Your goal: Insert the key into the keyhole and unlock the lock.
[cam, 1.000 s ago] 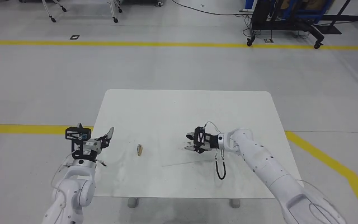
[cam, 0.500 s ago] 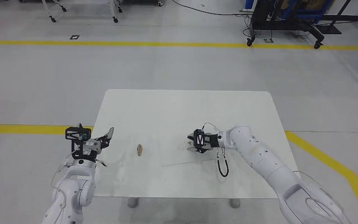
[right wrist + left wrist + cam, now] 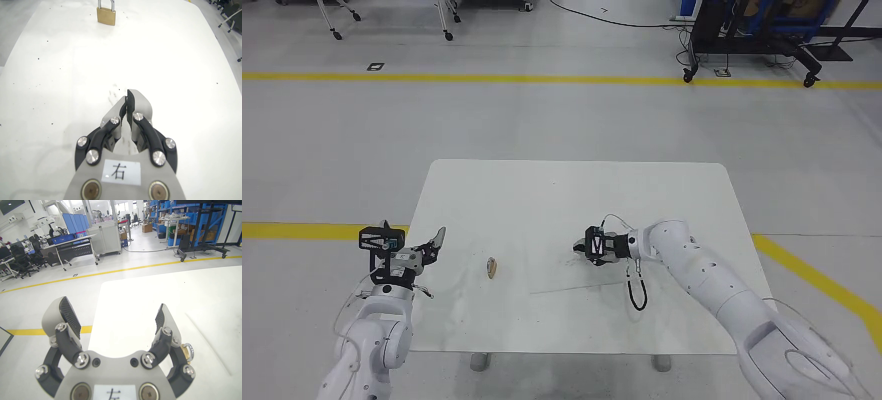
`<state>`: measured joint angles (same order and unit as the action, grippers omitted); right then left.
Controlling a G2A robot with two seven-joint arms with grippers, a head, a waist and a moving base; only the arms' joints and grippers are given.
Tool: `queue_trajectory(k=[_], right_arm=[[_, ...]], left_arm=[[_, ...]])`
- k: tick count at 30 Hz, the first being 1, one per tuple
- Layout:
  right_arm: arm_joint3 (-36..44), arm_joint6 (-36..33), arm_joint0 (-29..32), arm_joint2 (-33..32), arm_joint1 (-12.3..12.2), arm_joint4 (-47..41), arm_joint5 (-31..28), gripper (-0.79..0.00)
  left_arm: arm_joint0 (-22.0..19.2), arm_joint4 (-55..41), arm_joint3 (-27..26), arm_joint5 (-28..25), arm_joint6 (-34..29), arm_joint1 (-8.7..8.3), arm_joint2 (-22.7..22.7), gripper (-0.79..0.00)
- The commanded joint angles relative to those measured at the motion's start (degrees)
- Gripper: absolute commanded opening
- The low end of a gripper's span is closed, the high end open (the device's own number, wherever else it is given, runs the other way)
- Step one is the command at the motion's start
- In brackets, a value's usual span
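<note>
Black ribbed pads (image 3: 130,103) on the right gripper (image 3: 127,96) are pressed together at their tips, with only a sliver of a gap farther back. I can't tell from here whether anything thin is pinched between them. The gripper sits low over the white table (image 3: 572,190), about mid-table, with its tips pointing across at the padlock (image 3: 106,16). On the grey plate behind the fingers is a white label (image 3: 121,171) bearing one dark character. The left gripper (image 3: 113,306) stands spread wide with nothing between its pads, over the table's left edge, and its plate wears a matching label (image 3: 114,393), also with a single character. The padlock stands upright on the tabletop between the two grippers, nearer the left one and well apart from the right. It has a squarish brass body with a plain yellow face, and its silvery steel shackle arches up from the top. The left wrist view shows a bit of brass and shackle peeping out just beside that gripper's finger. I cannot make out its keyhole.
</note>
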<state>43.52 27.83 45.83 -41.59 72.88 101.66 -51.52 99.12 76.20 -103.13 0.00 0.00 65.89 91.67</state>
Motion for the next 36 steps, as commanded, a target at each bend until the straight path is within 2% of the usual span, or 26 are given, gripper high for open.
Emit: queue_trajectory(k=[1, 5, 9, 12, 16, 29, 31, 34, 36], right_arm=[[0.6, 0.6, 0.1, -0.2, -0.2, 0.2, 0.3, -0.785], [2.3, 2.0, 0.6, -1.7, -0.9, -1.2, 1.8, -0.785], [4.4, 3.2, 2.2, -5.4, -1.8, -6.8, 3.3, -0.785], [6.6, 2.9, 4.6, -8.4, -2.3, -13.3, 3.4, -0.785], [5.5, -0.5, 7.1, -12.5, -2.4, -27.5, 0.3, -0.785], [5.5, -0.5, 7.1, -12.5, -2.4, -27.5, 0.3, -0.785], [5.7, 0.3, 8.8, -12.7, -2.1, -31.2, -0.8, -0.785], [5.8, 0.8, 10.1, -13.0, -1.5, -36.8, -0.1, -0.785], [5.6, 1.4, 10.8, -13.0, -1.0, -40.6, -0.2, -0.785]], left_arm=[[0.0, 0.0, 0.0, 0.0, 0.0, 0.0, 0.0, 0.0], [0.0, 0.0, 0.0, 0.0, 0.0, 0.0, 0.0, 0.0], [0.0, 0.0, 0.0, 0.0, 0.0, 0.0, 0.0, 0.0], [0.0, 0.0, 0.0, 0.0, 0.0, 0.0, 0.0, 0.0], [0.0, 0.0, 0.0, 0.0, 0.0, 0.0, 0.0, 0.0], [0.0, -0.6, 0.1, -0.1, 0.0, 0.03, 0.0, 0.0], [-0.8, -9.4, 0.4, -0.4, 0.0, 0.49, 0.3, 0.0], [-3.0, -27.5, 0.8, -6.5, -3.3, 1.12, -0.4, 0.0], [-5.2, -35.4, 1.8, -9.2, -7.0, 1.29, -0.8, 0.0]])
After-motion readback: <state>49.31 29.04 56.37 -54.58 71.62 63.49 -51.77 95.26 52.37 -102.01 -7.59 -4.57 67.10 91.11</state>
